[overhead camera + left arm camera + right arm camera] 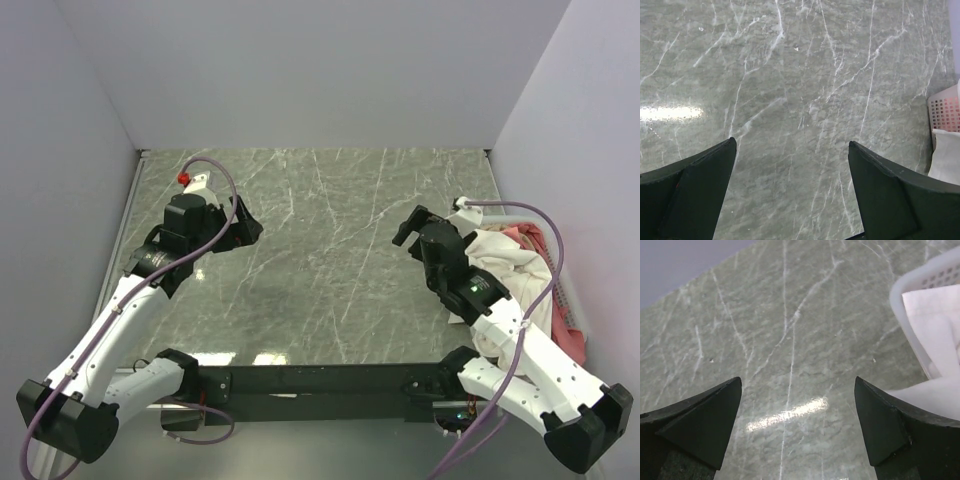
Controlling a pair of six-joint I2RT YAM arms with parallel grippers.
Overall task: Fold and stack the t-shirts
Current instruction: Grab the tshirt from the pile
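The t-shirts lie bunched in a pile at the table's right edge: white cloth (pixel 500 262) in front and salmon-pink cloth (pixel 533 240) behind. The right wrist view catches white cloth (pixel 936 322) inside the basket at its right edge. The left wrist view has a bit of white cloth (pixel 947 156) at its far right. My right gripper (pixel 412 226) (pixel 798 381) hangs open just left of the pile, over bare table. My left gripper (pixel 243 226) (pixel 791 143) is open over the left side of the table, far from the shirts. Neither holds anything.
A white slatted basket (pixel 916 282) (pixel 945 106) holds the pile at the right edge of the grey marble table (pixel 320 260). White walls close in the table at the back and both sides. A red-tipped fitting (pixel 184 178) sits on the left arm.
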